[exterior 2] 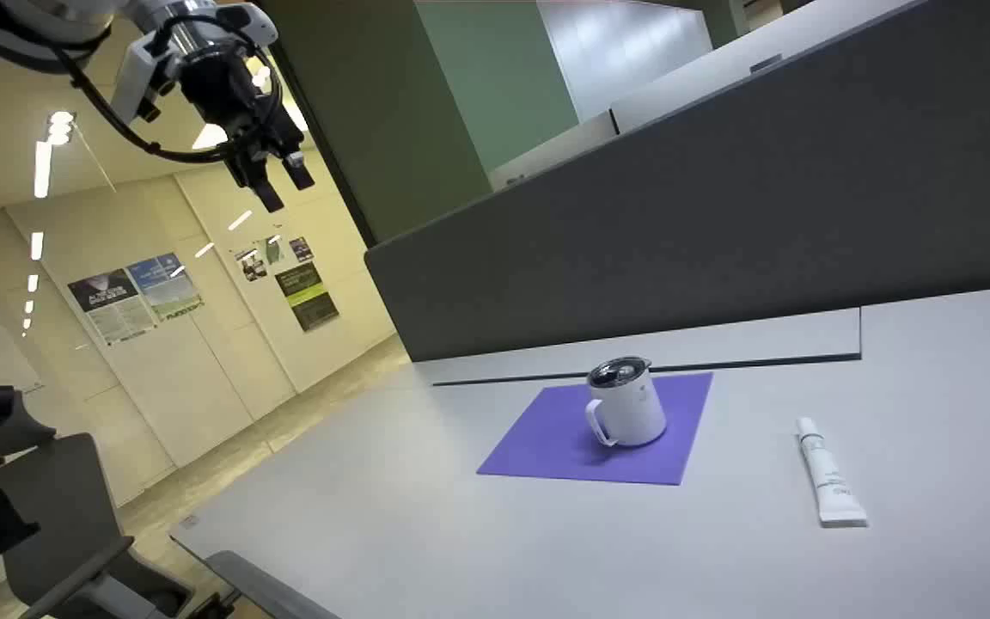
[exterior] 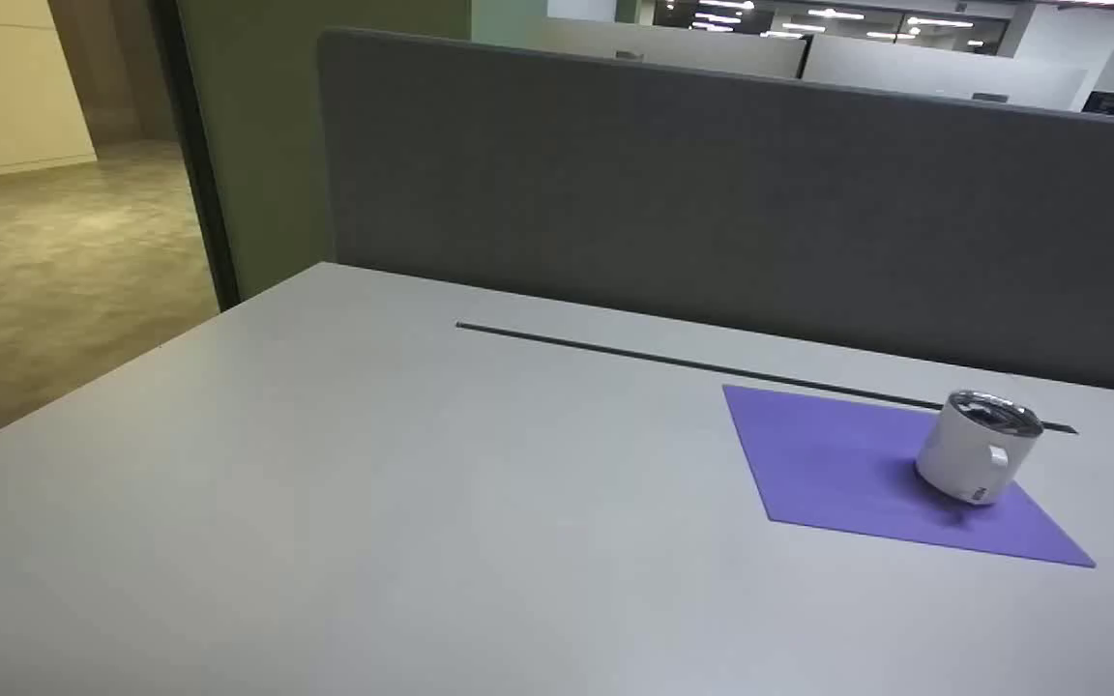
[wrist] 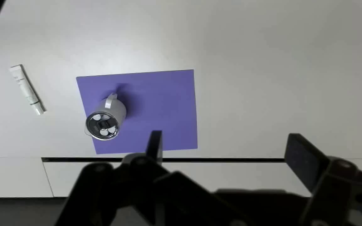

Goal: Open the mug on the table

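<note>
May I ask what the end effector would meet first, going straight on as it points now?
Probably the table, beside the purple mat; depth is unclear, so the end effector may catch the mat.

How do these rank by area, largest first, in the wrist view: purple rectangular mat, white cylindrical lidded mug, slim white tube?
1. Purple rectangular mat
2. White cylindrical lidded mug
3. Slim white tube
By longest span, mug and tube look close.

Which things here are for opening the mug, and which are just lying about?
Part of the job:
white mug, lid on
robot's hand, open and apart from the mug
table

Probably just lying about:
purple mat under the mug
white tube
</note>
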